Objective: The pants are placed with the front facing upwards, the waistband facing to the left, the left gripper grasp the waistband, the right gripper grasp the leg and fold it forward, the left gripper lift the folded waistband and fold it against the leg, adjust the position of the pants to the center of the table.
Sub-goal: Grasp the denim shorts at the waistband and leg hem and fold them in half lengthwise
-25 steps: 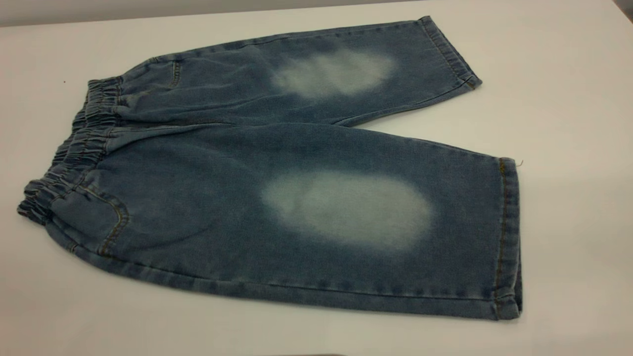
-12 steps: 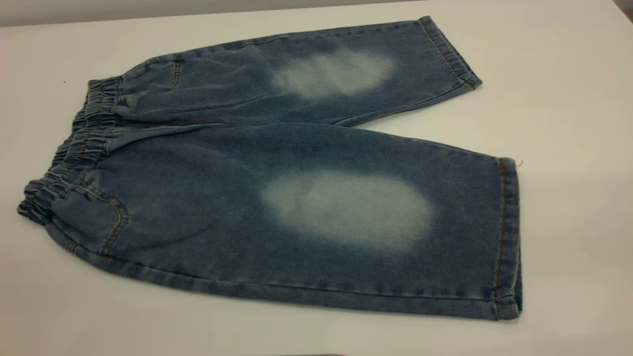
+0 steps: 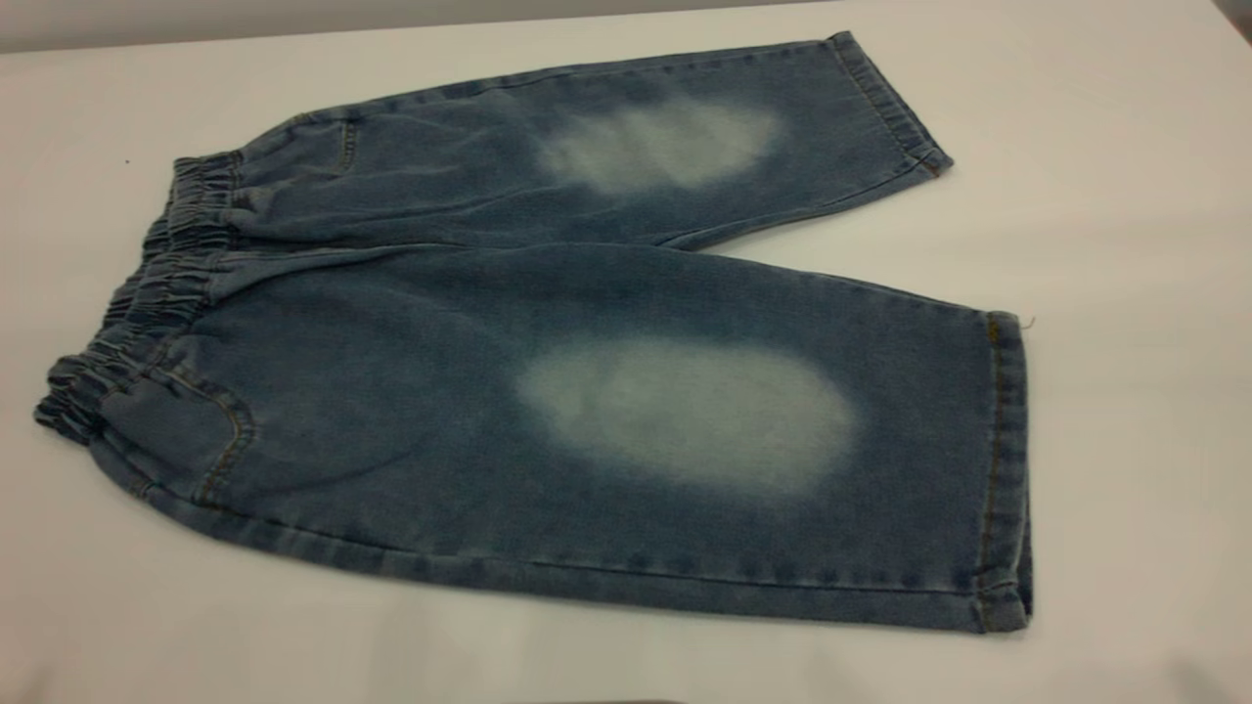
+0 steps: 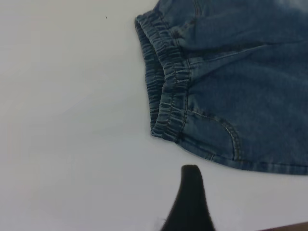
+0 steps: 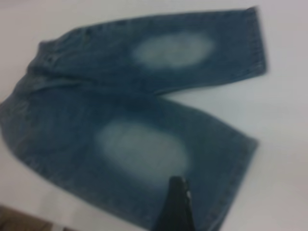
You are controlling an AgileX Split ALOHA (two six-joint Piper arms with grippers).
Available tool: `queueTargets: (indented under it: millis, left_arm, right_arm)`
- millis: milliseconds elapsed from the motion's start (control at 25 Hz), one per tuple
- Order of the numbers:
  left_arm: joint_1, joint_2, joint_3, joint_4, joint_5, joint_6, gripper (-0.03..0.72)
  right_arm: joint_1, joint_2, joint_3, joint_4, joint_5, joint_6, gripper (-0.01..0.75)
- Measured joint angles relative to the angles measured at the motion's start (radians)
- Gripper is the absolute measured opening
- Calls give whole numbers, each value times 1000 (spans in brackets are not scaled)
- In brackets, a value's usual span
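Note:
The pants (image 3: 548,372) lie flat on the white table (image 3: 1125,196), front up, both legs spread out to the right. The ruffled waistband (image 3: 147,293) is at the left end. The near leg (image 3: 763,430) and the far leg (image 3: 685,147) each carry a pale oval. Neither gripper shows in the exterior view. In the left wrist view, a black part of my left gripper (image 4: 191,192) hangs over bare table, a short way off the waistband (image 4: 168,86). In the right wrist view, a black part of my right gripper (image 5: 177,202) is above the near leg (image 5: 144,149), close to its pale oval.
Bare white table surrounds the pants on all sides. The table's far edge (image 3: 391,29) runs along the top of the exterior view. A strip of brown (image 4: 288,226) shows past the table edge in the left wrist view.

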Motion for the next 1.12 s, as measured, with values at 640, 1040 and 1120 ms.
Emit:
queueTargets:
  millis: [640, 1040, 1120]
  left_arm:
    - [0, 573, -54, -72, -187, -38, 553]
    - [0, 696, -55, -72, -226, -48, 553]
    - [0, 711, -55, -72, -236, -48, 553]
  right_arm:
    - [89, 732, -13, 413, -190, -430, 565]
    - [324, 986, -145, 270, -346, -215, 561]
    - [332, 1028, -175, 186, -346, -132, 556]
